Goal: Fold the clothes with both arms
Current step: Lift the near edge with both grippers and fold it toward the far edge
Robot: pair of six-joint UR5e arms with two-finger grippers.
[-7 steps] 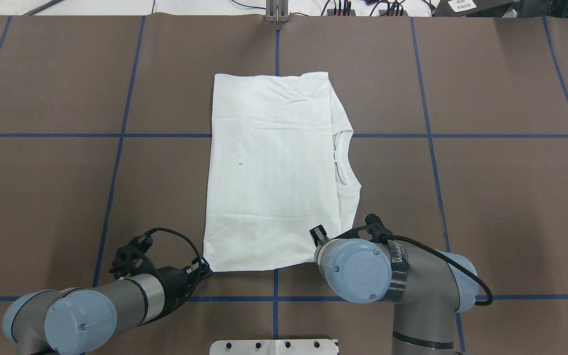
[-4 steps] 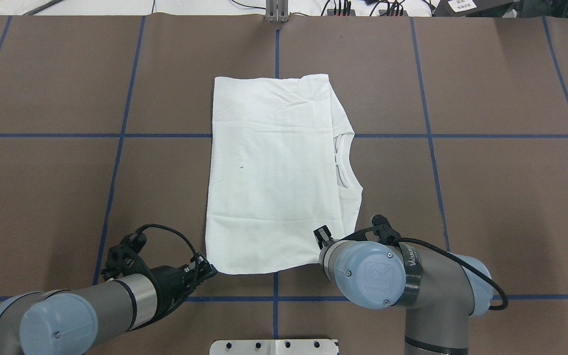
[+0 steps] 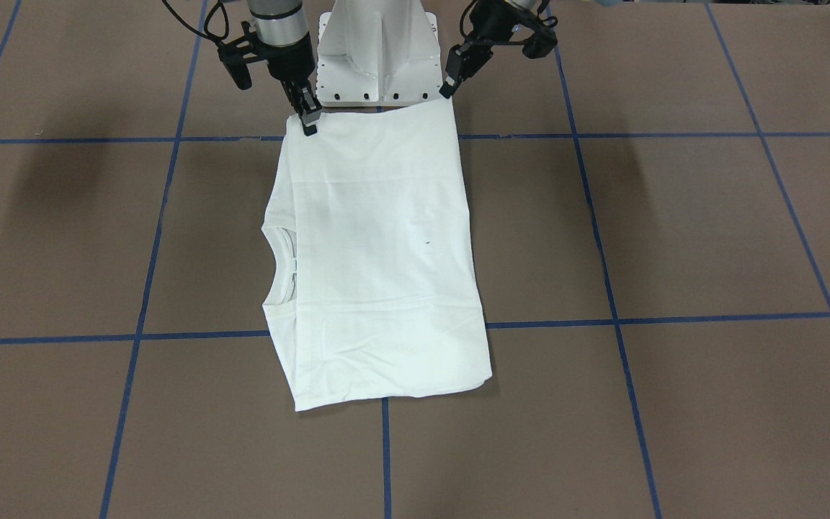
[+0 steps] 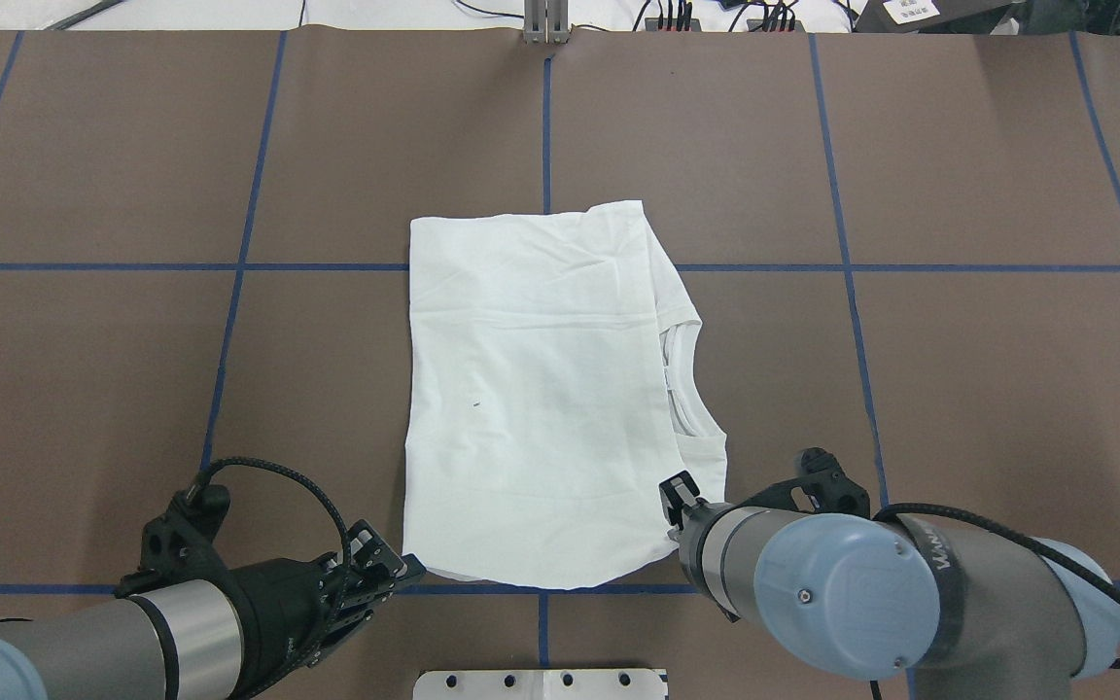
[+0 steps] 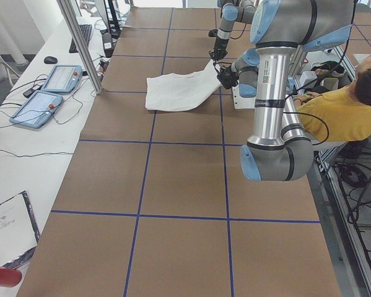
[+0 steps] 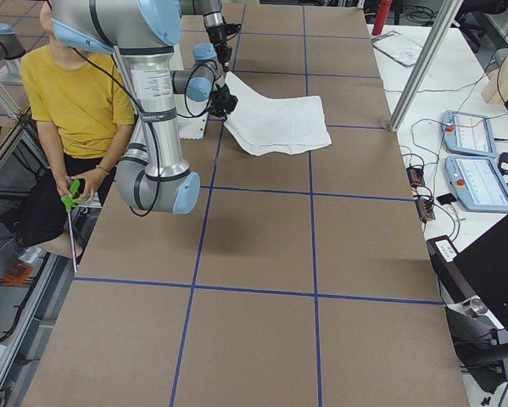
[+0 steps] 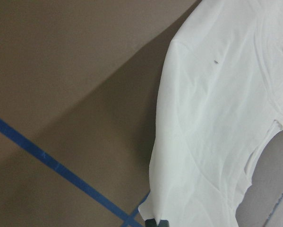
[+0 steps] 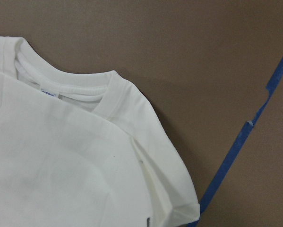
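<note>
The white T-shirt lies folded into a tall rectangle on the brown table, collar on its right side. No printed text shows; the neck label does. My left gripper is shut on the shirt's near left corner. My right gripper is shut on the near right corner. In the front-facing view the left gripper and right gripper hold the shirt's edge nearest the base lifted well up. The rest lies flat.
The white pedestal base stands just behind the held edge. Blue tape lines grid the table. An operator in yellow sits beside the base. Tablets and a metal post are on the side bench.
Both grippers have drawn back toward the base and pulled the shirt with them. Its far edge slid nearer, toward the blue cross line.
</note>
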